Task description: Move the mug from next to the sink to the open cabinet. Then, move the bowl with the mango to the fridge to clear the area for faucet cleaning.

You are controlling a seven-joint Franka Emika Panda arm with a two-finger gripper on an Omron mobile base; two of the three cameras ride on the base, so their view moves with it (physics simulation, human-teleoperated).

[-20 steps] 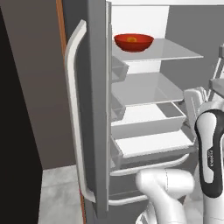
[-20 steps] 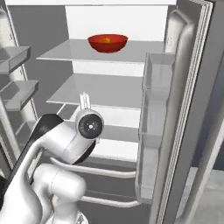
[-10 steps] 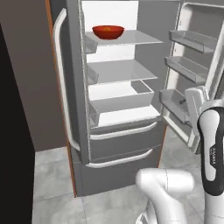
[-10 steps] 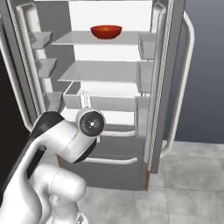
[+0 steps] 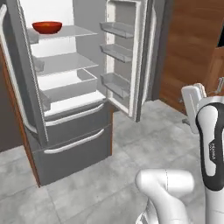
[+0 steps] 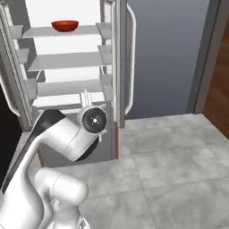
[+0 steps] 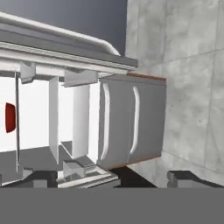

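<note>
There the bowl [image 5: 47,27] sits on the fridge [image 5: 70,144] shelf, well apart from the open gripper [image 7: 109,177].

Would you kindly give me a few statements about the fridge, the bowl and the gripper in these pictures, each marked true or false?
1. The bowl sits on the top shelf of the fridge. True.
2. The fridge doors are shut. False: they stand open.
3. The gripper is shut on the bowl. False: it is open and holds nothing.
4. The floor is of grey tiles. True.
</note>
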